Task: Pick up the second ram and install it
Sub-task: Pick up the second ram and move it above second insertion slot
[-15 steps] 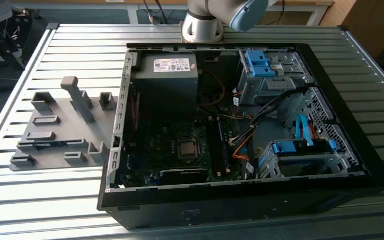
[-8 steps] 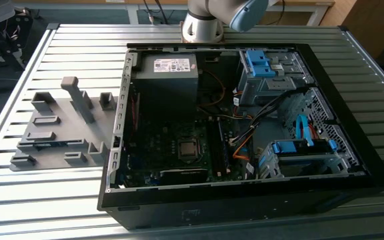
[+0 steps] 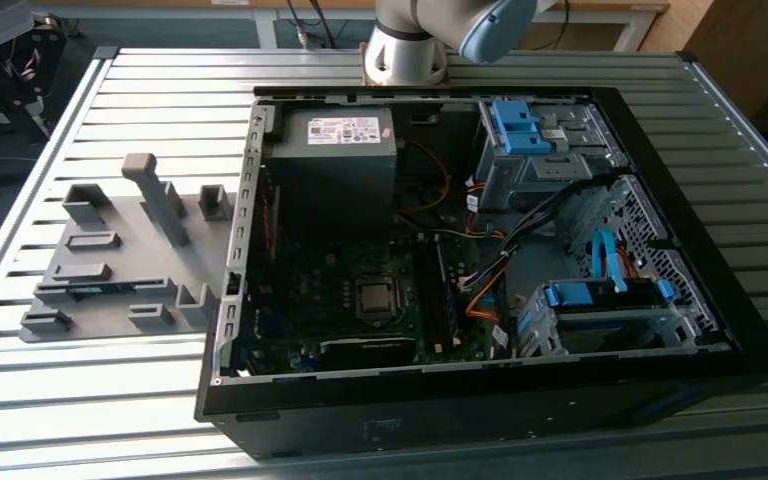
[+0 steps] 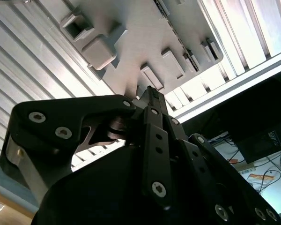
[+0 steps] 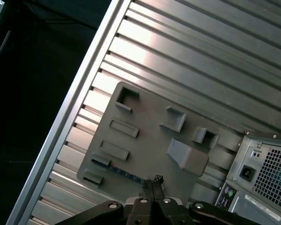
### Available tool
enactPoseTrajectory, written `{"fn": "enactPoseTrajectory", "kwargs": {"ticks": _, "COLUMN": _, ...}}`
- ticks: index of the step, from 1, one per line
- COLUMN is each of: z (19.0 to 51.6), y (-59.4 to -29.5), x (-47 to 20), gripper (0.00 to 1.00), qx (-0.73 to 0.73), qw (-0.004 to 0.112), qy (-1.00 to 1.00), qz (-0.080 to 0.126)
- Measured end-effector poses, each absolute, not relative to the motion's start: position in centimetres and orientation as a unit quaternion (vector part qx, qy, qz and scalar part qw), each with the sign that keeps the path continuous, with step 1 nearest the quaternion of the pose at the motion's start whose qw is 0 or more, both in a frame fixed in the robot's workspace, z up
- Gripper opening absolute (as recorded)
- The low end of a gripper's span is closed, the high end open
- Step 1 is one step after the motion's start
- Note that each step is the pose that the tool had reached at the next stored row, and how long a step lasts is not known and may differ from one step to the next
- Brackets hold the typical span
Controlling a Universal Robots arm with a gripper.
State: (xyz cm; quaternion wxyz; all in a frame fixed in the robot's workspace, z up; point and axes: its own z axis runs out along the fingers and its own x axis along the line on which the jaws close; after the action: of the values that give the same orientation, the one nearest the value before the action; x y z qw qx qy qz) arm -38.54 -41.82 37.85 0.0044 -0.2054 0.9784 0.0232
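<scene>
Fingers point(image 5: 147, 186) clamped tight together, tips meeting and nothing pinched between them, and both wrist views agree on that. They hang in the air, well apart from everything below.

Straight beneath the tips is the grey holder tray point(image 5: 147, 133), and there's the second ram point(image 5: 114, 169), seated in a long slot of that tray, showing as a thin blue-green strip seen edge-on. In the first wrist view the fingertips line up over one end of that strip (over it, mind you, not touching it). So the stick sits in its holder, not yet lifted.

Looking around the tray: square pockets and small blocks dot its surface, and a tall grey post point(image 3: 157, 198) stands up near its middle. The tray lies flat on the ribbed metal counter point(image 5: 201, 47).

Just beside the tray, on the exterior view's right, the open computer case point(image 3: 491, 425) lies on its side. Inside it, the grey power supply point(image 3: 337, 130) sits at the far end, the green motherboard point(image 3: 297, 295) spreads out below that, and blue drive brackets point(image 3: 518, 125) fill the right-hand side. Behind the case, the arm's base point(image 3: 404, 50) rises from the far edge of the counter.
</scene>
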Motion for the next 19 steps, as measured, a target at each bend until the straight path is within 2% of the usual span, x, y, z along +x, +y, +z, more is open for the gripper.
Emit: {"fn": "enactPoseTrajectory", "kwargs": {"ticks": 19, "z": 37.85, "y": -41.82, "x": -38.56, "gripper": 0.11, "qx": -0.247, "qw": 0.003, "qy": 0.969, "qz": 0.023}}
